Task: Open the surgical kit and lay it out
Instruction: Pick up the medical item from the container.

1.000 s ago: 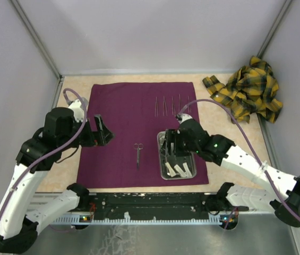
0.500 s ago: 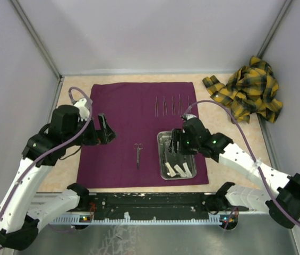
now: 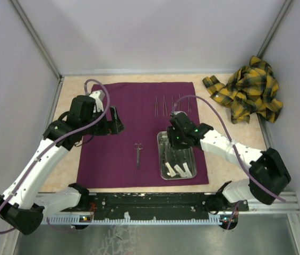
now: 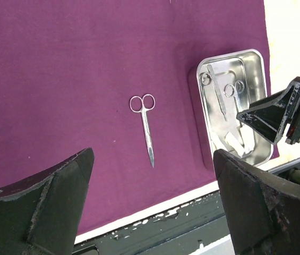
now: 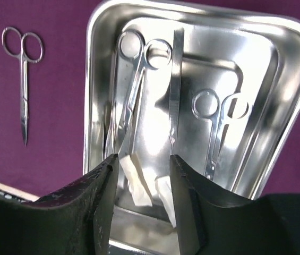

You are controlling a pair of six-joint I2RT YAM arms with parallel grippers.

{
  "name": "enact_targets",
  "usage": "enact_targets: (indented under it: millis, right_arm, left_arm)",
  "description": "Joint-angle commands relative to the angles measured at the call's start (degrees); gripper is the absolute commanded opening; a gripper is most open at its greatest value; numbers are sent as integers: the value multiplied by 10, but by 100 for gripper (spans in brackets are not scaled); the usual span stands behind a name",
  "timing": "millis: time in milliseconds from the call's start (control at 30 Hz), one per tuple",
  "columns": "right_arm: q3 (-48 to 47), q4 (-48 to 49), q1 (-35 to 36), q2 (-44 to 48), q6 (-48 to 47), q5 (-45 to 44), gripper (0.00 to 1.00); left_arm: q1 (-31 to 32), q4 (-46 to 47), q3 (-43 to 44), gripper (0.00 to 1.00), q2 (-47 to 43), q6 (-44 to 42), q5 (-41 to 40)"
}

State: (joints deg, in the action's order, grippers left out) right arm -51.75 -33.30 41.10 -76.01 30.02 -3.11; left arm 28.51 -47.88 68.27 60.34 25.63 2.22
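Over the steel tray point(image 3: 160, 159), the right arm has swung its elbow round in the last second. The right gripper point(image 5: 143, 159) sits above the tray's far half, jaws drawing in but still gapped, nothing between them. The left gripper point(image 4: 154, 154) has pushed further out over the dark purple cloth point(image 3: 112, 159); its jaws are fully apart and empty. This reads as the right side lining up a pick while the left moves further in over the cloth. The kit is mid-table: cloth already spread flat, tray on its near-right corner, one pair of scissors point(image 4: 147, 127) just left of the tray, and a row of thin instruments point(image 3: 171, 105) along the far edge. So it's partly laid out. Still in the tray are two ring-handled instruments point(image 5: 134, 85), a straight thin bar point(image 5: 176, 79) and the white pieces point(image 5: 136, 180) at the near end. The tray is mirror-polished with rounded corners and a raised rim. Thin flat steel on slick steel probably slides before it lifts. The cloth is matte, woven and faintly creased. The white pieces look matte and blocky.
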Motion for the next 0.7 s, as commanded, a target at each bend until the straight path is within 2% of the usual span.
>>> enact_targets:
  millis: [0,300,400,667]
  right_arm:
    - [-56,31,-1,-47,-34,-32,42]
    - [-101,37,-1,-109,-50,-67,40]
    - [-113,35,-2,-128,-51,-82,36]
    - [-124,28,-5,-140,-56,-81,31]
  left_arm:
    - [1,53,-12,100,7,-16,-10]
    - [0,78,-21,100,20,-29,-15]
    - [-2,82,-26,100,17,-31,-19]
    - [-3,84,-38,100,2,-37,-22]
